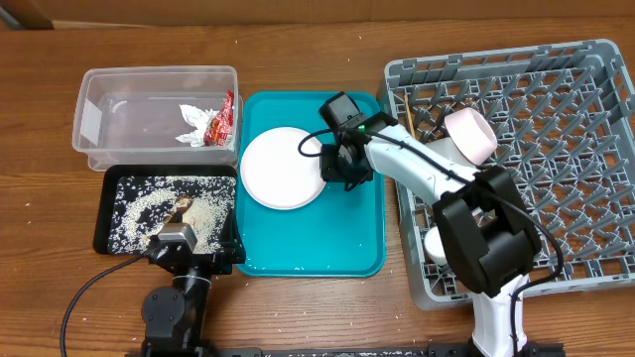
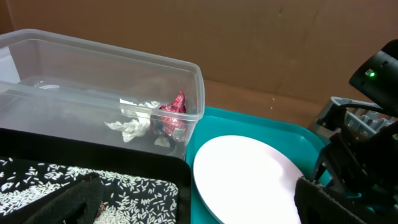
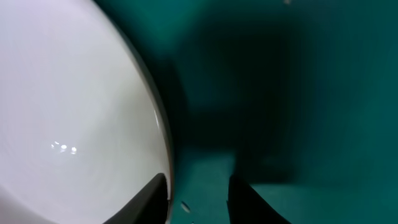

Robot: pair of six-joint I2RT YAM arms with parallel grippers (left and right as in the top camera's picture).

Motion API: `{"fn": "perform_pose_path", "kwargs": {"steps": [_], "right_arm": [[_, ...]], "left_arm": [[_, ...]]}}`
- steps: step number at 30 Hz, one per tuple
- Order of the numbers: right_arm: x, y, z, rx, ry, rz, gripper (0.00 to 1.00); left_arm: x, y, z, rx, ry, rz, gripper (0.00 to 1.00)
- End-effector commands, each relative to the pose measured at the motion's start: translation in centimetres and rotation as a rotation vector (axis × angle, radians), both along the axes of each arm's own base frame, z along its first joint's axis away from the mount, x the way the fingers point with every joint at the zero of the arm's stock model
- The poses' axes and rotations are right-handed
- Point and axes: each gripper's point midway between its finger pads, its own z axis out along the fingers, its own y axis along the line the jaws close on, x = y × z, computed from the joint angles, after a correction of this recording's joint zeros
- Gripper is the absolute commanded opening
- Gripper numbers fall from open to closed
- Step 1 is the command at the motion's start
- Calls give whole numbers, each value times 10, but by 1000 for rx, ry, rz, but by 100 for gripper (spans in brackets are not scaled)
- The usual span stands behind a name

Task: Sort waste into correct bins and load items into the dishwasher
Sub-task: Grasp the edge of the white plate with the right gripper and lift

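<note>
The round white plate (image 1: pixel 283 167) lies on the teal tray (image 1: pixel 347 238). My right gripper (image 1: pixel 342 171) is low at the plate's right edge. In the right wrist view it (image 3: pixel 199 199) is open, one finger over the plate's rim (image 3: pixel 74 112), the other over the teal tray (image 3: pixel 280 93). My left gripper (image 1: pixel 189 248) is open and empty at the front edge of the black tray (image 1: pixel 104 213), which holds rice (image 1: pixel 149 203) and a brown scrap (image 1: pixel 184 208). The clear tub (image 1: pixel 149 79) holds the tissue (image 1: pixel 190 124) and red wrapper (image 1: pixel 224 119).
The grey dish rack (image 1: pixel 575 198) at the right holds a pale bowl (image 1: pixel 471 134), a white bowl (image 1: pixel 437 243) and chopsticks (image 1: pixel 407 109). In the left wrist view the right arm (image 2: pixel 360 155) stands beside the plate (image 2: pixel 249 174), with the tub (image 2: pixel 193 81) at the left.
</note>
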Motion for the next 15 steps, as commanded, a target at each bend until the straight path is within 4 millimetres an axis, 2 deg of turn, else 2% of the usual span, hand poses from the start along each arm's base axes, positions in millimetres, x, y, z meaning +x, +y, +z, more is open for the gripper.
{"fn": "perform_pose_path", "kwargs": {"steps": [1, 5, 7, 9, 10, 13, 15], "right_arm": [[-1, 8, 7, 45, 3, 4, 32], [-4, 3, -5, 38, 18, -45, 31], [-5, 2, -10, 38, 15, -44, 24], [-7, 1, -12, 33, 17, -45, 7], [-6, 0, -10, 34, 17, -49, 4], [2, -6, 10, 42, -7, -61, 4], [13, -15, 37, 32, -73, -83, 4]], "left_arm": [[0, -2, -2, 11, -6, -11, 100], [0, -2, -2, 11, -6, -11, 100], [0, -2, -2, 11, -6, -11, 100], [0, -2, -2, 11, -6, -11, 100], [0, -2, -2, 11, -5, -11, 100], [0, -2, -2, 11, -6, -11, 100], [0, -2, -2, 11, -6, -11, 100]]}}
